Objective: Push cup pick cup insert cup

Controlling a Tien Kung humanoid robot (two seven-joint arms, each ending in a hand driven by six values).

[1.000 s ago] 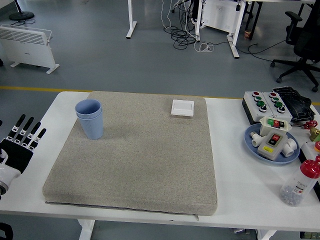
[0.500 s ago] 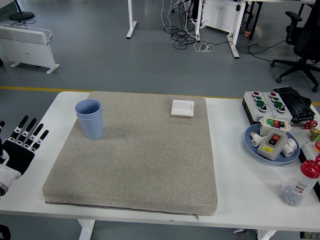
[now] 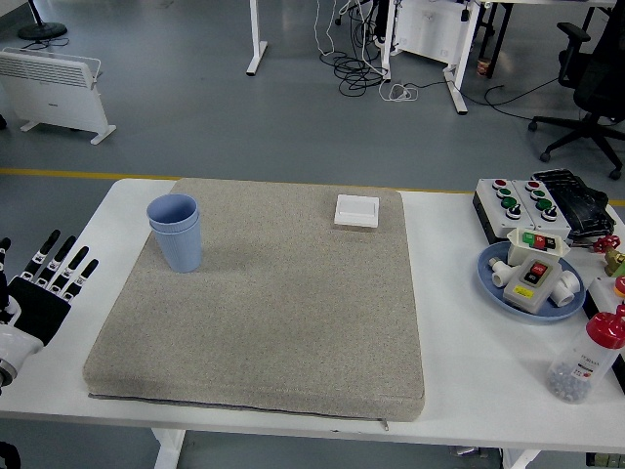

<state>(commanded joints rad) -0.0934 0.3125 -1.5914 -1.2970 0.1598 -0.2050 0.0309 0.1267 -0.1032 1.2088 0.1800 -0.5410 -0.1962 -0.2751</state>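
Robotics lab or test workshop. White height-adjustable table [image 3: 459,293] on grey painted floor with yellow line [image 3: 78,174]. Grey felt mat [image 3: 283,303] covers table centre. At right, industrial push-button control boxes [image 3: 518,205], more switch units on blue plate [image 3: 498,283]. Behind: more white desk legs [image 3: 256,39], tangled cables [image 3: 361,68] on floor, white panel heater [image 3: 54,83], black office chair [image 3: 596,88].

You see the blue nested cups [image 3: 176,232] upright at the upper left of the grey mat [image 3: 264,303]. Your left hand [image 3: 39,293] sits at the frame's left edge, fingers spread, well apart from them.
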